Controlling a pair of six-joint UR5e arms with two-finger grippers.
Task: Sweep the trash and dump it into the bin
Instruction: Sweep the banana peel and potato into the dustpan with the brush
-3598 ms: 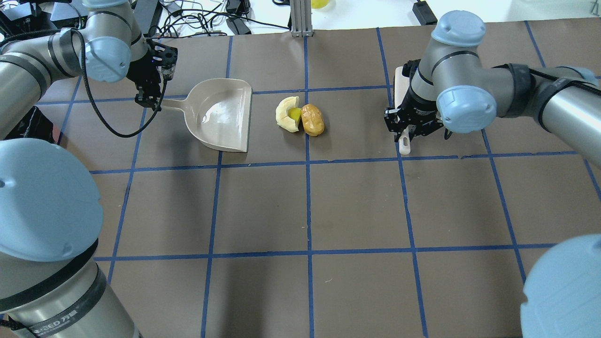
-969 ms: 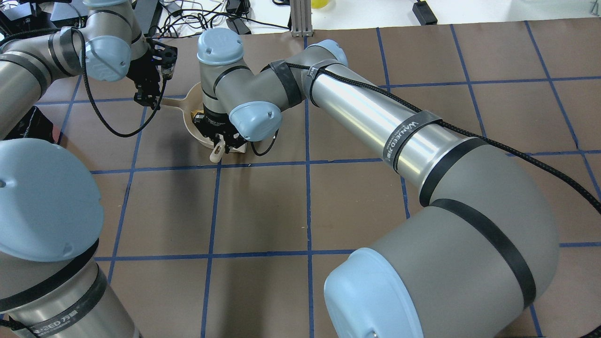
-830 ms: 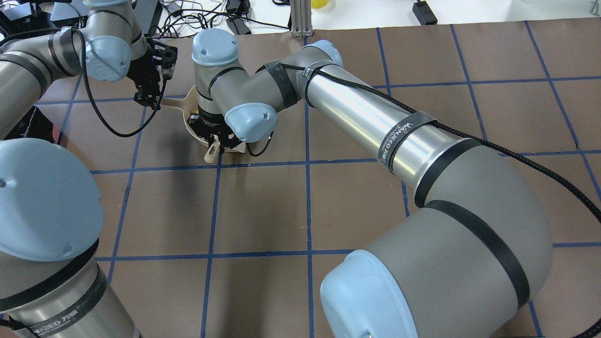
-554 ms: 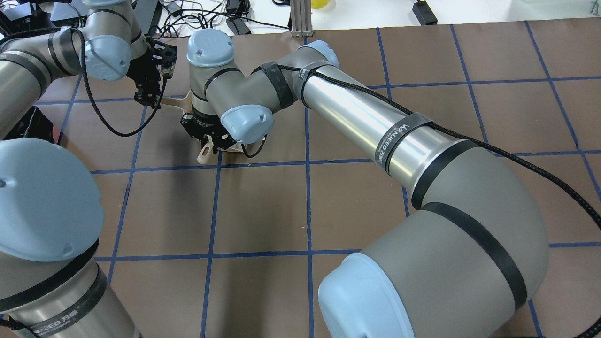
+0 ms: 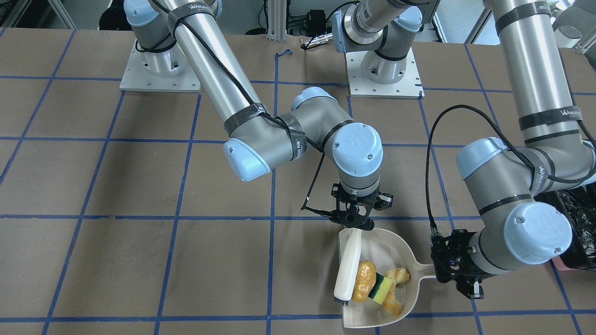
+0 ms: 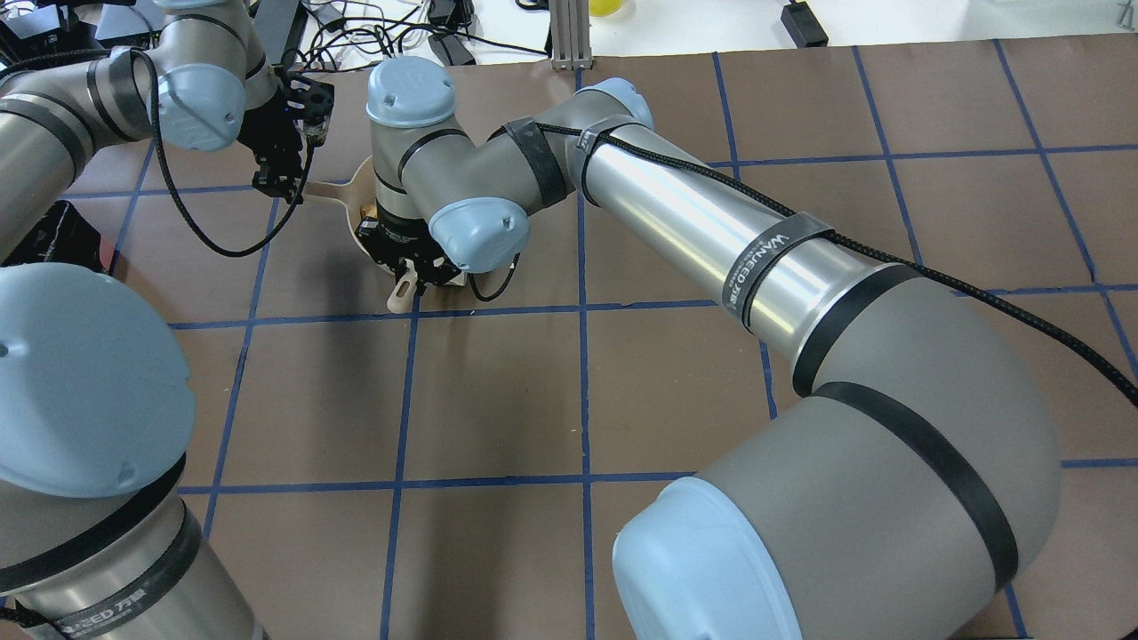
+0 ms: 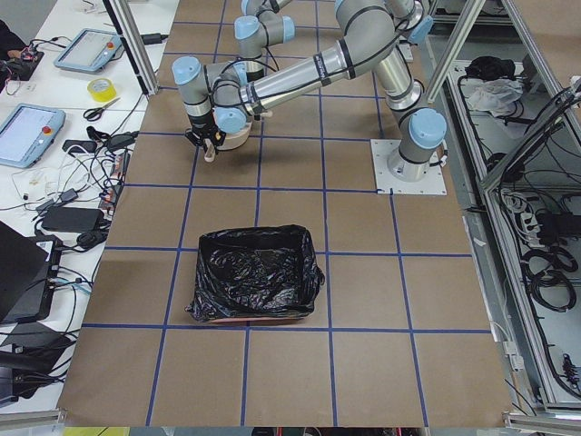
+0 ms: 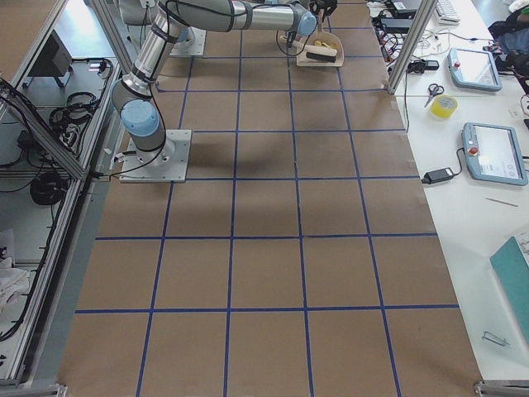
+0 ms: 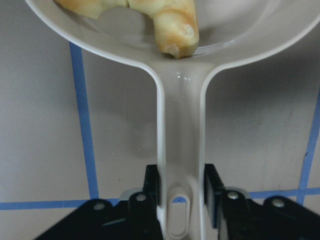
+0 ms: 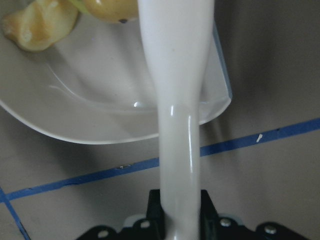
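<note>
1. Sweeping is judged done: the potato-like lump (image 5: 364, 280), the curved rind wedge (image 5: 399, 275) and the yellow-green piece (image 5: 382, 287) lie inside the dustpan (image 5: 391, 244), just beyond the left pincer (image 5: 442, 278).
2. The left pincer is clamped on the dustpan handle (image 9: 180, 150). The right pincer (image 5: 356, 225) is clamped on the brush (image 5: 348, 267), whose head rests against the lump.
3. Dumping is left: the black-lined bin (image 7: 254, 238) stands well apart from both pincers.
</note>
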